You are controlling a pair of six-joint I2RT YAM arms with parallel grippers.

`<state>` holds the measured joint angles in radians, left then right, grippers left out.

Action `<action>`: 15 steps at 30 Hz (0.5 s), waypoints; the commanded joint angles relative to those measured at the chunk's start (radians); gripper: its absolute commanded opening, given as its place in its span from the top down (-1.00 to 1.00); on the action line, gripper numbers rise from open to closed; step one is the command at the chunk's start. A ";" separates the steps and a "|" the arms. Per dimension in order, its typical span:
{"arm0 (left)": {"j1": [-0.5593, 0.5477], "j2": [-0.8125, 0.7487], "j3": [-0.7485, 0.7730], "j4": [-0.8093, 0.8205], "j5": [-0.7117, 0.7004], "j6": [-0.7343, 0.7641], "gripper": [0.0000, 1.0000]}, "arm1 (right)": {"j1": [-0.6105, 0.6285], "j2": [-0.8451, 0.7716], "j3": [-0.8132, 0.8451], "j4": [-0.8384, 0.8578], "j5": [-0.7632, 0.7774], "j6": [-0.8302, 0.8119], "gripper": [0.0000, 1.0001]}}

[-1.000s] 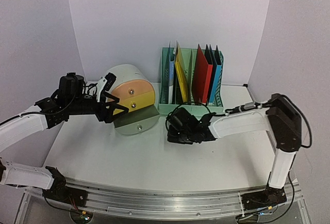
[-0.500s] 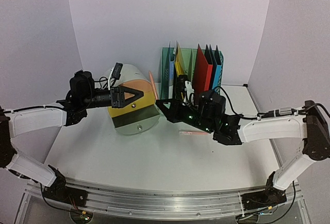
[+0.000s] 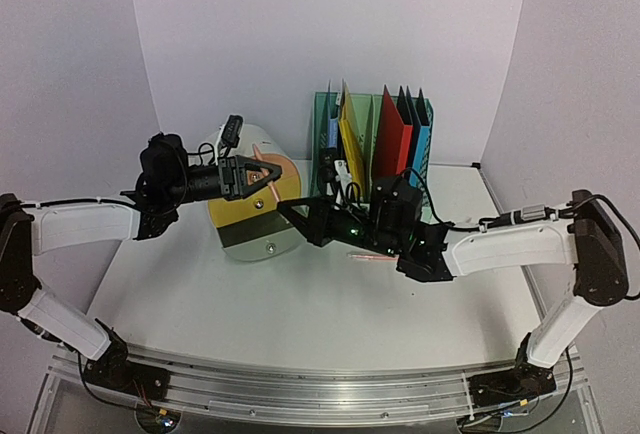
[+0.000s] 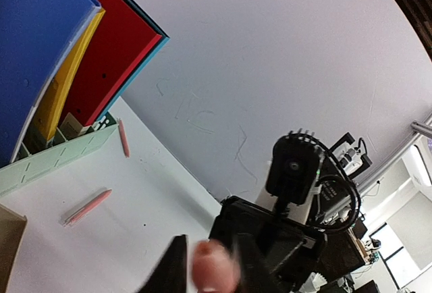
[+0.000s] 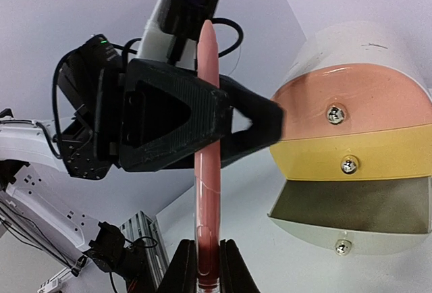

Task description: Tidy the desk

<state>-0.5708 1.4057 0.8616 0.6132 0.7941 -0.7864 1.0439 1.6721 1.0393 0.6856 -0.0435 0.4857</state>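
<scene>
The desk point(image 3: 250, 304) spreads white beneath both grippers, which meet in the air above its far-left part, just in front of the round drawer unit point(image 3: 262, 236). The right gripper point(image 5: 207, 269) is clamped on one end of a pink pen point(image 5: 206, 198) and holds it clear of the surface. The pen's other end runs between the fingers of the left gripper point(image 3: 262, 176). Its jaws sit close on either side of the pen, but I cannot tell whether they actually press it. A second pink pen point(image 3: 372, 256) lies flat on the desk near its middle, beside the right arm's wrist. A third point(image 4: 123, 138) lies by the foot of the green file rack point(image 3: 330, 212), which stands at the far edge holding upright folders.
</scene>
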 commanded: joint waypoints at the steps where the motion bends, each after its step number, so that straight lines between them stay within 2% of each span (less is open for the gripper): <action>1: 0.007 -0.017 0.046 -0.016 -0.014 0.017 0.99 | 0.004 -0.012 0.012 0.053 0.015 0.010 0.95; 2: 0.008 -0.022 0.056 -0.065 -0.017 0.053 1.00 | 0.004 -0.016 0.008 0.036 0.036 0.019 0.84; 5: 0.009 -0.029 0.121 -0.296 -0.051 0.280 1.00 | 0.003 -0.045 0.008 -0.056 0.147 0.027 0.09; 7: 0.008 -0.019 0.187 -0.499 -0.123 0.517 1.00 | -0.001 -0.076 0.006 -0.161 0.234 0.016 -0.15; 10: -0.006 0.022 0.279 -0.783 -0.327 0.912 1.00 | -0.019 -0.140 -0.006 -0.341 0.369 0.036 -0.30; 12: -0.026 0.059 0.309 -0.943 -0.500 1.074 1.00 | -0.035 -0.185 -0.021 -0.460 0.465 0.071 -0.31; 15: -0.062 0.129 0.357 -1.103 -0.614 1.206 1.00 | -0.044 -0.258 -0.063 -0.523 0.562 0.079 -0.31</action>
<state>-0.5890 1.4498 1.1475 -0.1136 0.4519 0.0289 1.0192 1.5326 1.0168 0.3305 0.3044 0.5300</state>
